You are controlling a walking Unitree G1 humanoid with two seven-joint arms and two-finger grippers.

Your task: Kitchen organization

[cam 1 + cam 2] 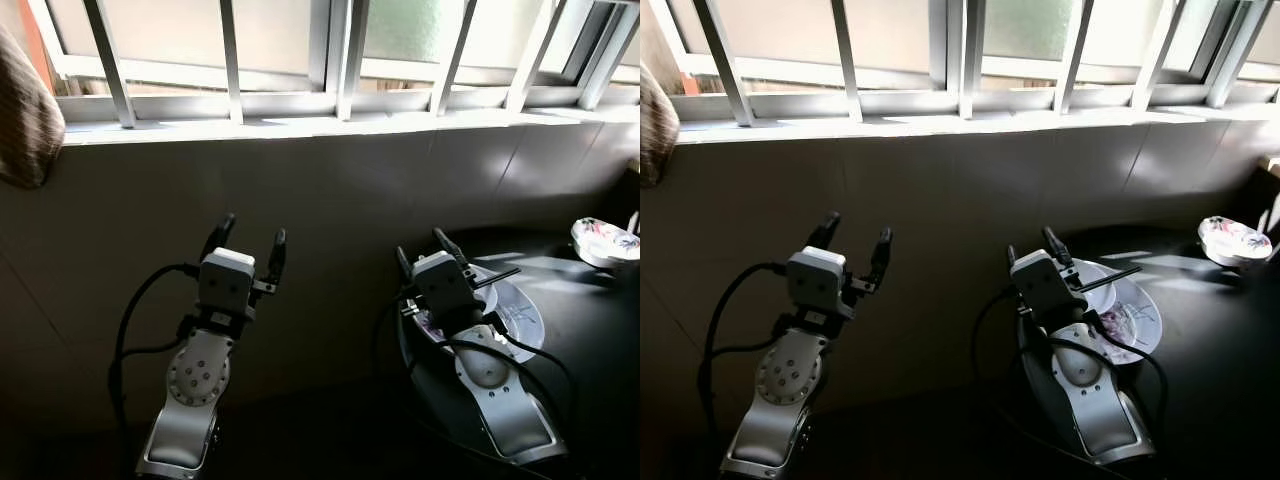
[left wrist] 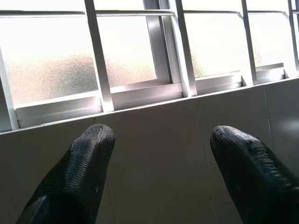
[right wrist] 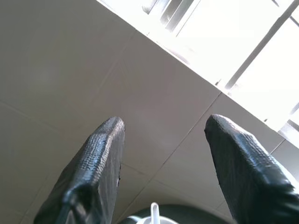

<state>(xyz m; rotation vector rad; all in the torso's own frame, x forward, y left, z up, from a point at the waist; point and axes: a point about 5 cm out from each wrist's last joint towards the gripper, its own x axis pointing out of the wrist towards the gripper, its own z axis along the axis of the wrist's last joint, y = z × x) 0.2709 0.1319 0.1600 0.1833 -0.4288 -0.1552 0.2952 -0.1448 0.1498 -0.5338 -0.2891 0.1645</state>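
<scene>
Below the barred window (image 1: 330, 50), along a grey tiled wall (image 1: 330, 190):

Item 1. Left gripper (image 1: 250, 240): raised before the wall, under the window sill (image 1: 300, 125), well apart from the plates. Two black fingers (image 2: 79, 177) spread wide with nothing between them; the left wrist view looks past them at the wall and the frosted panes. A black cable (image 1: 135, 310) loops from its wrist down beside the silver arm.

Item 2. Right gripper (image 1: 422, 250): raised over the near edge of the round dark table (image 1: 600, 350), just beside the white plate. Fingers (image 3: 100, 163) parted wide, holding nothing; the right wrist view looks between them up at the wall and window, with a small white upright object (image 3: 153, 213) low down, too little of it visible to identify.

Item 3. White plate (image 1: 525, 315): flat on the dark table, below the window's right half, partly hidden behind the right gripper's wrist. Faint pattern on its face. A thin dark stick (image 1: 497, 277) lies across its rim, one end toward the gripper; whether it touches the gripper cannot be told.

Item 4. Patterned dish (image 1: 605, 242): on the same table, farther right of the white plate, well apart from both grippers.

Item 5. Brown cloth (image 1: 25, 110): hanging at the window's left end, over the sill.
</scene>
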